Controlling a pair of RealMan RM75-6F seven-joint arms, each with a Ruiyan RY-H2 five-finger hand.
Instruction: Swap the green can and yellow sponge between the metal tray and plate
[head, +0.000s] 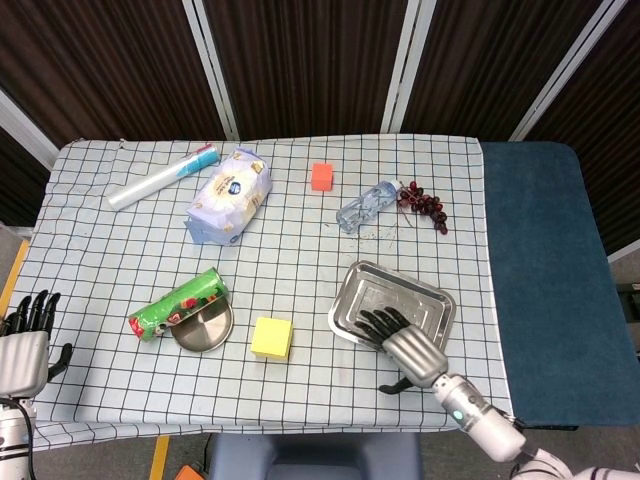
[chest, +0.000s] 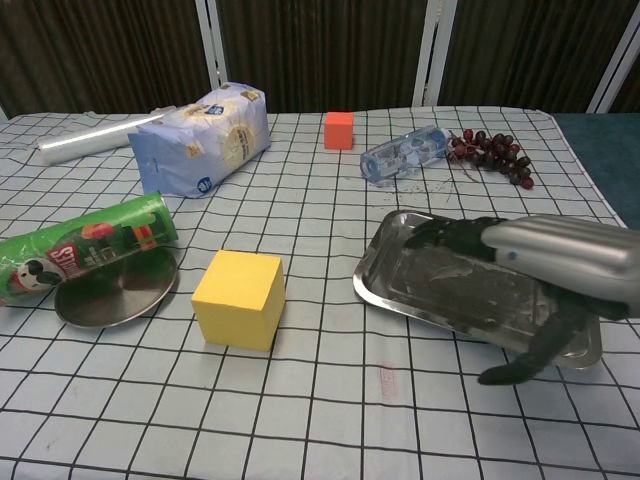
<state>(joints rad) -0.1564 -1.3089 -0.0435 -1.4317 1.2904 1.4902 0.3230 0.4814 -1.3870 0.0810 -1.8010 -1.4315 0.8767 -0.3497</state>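
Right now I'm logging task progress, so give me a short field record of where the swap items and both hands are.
green can: lying on its side across the plate
yellow sponge: on the cloth between plate and metal tray, touching neither
metal tray: holds no object
right hand: open, over the tray's near part
left hand: open, at the table's left edge, holding nothing

A checked-cloth table (head: 300, 390) carries a metal tray (head: 432, 303) near the right edge, a round plate (head: 203, 330) front left, a yellow sponge (head: 271, 337) between them, and a water bottle (head: 366, 206) further back.
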